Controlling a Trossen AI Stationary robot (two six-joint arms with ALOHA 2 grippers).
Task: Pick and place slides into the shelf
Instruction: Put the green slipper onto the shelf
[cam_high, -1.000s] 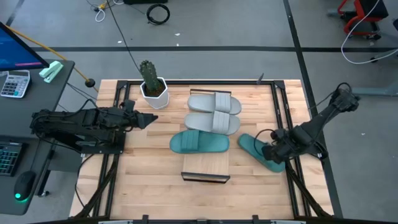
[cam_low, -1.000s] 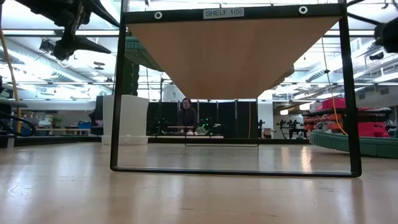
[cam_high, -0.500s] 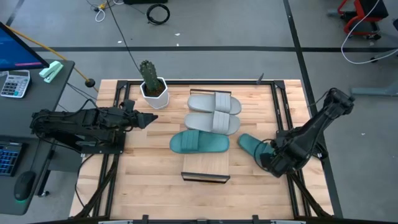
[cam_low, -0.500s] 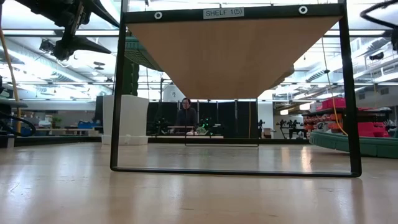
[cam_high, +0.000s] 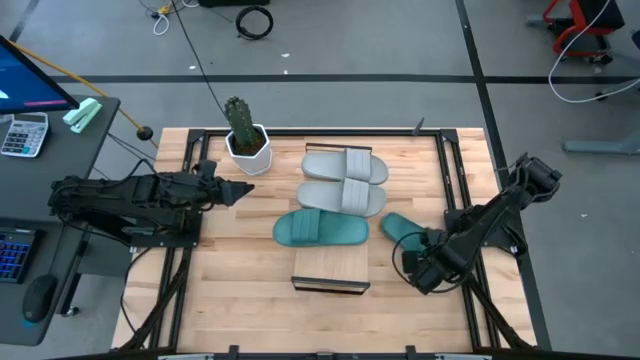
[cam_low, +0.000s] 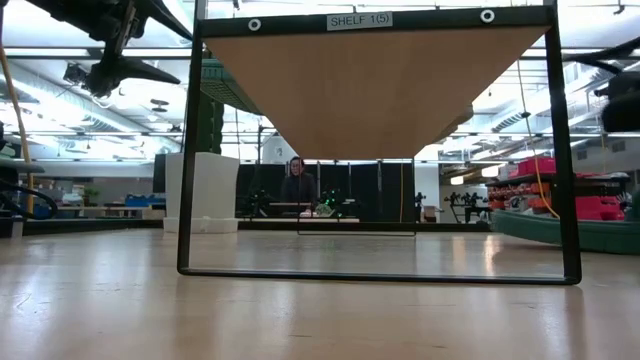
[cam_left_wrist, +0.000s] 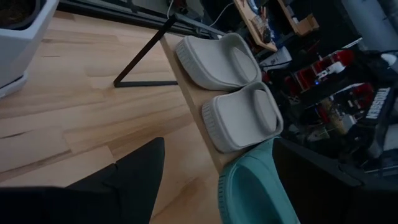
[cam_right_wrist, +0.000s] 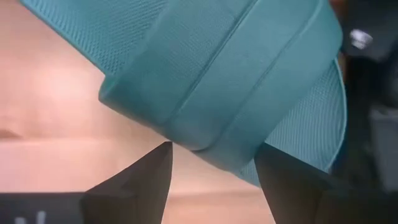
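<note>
- The last teal slide (cam_high: 397, 229), lying beside the shelf (cam_high: 331, 270), is straddled by the half-open right gripper (cam_right_wrist: 211, 168).
- Closing on its strap is called for next.
- The left gripper (cam_high: 238, 190), parked near the shelf, is held open.

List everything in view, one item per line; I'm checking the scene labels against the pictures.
grey slides: two, light grey, side by side on the shelf's far part.
teal slide on shelf: one, teal, next to the grey pair.
teal slide off shelf: one, teal, on the tabletop to the shelf's right.
shelf: one, light wood, dark frame, table centre.
cactus pot: one, white, far-left of the table.
left gripper: open, waiting left of the shelf.
right gripper: fingers open astride the off-shelf teal slide's strap.
</note>
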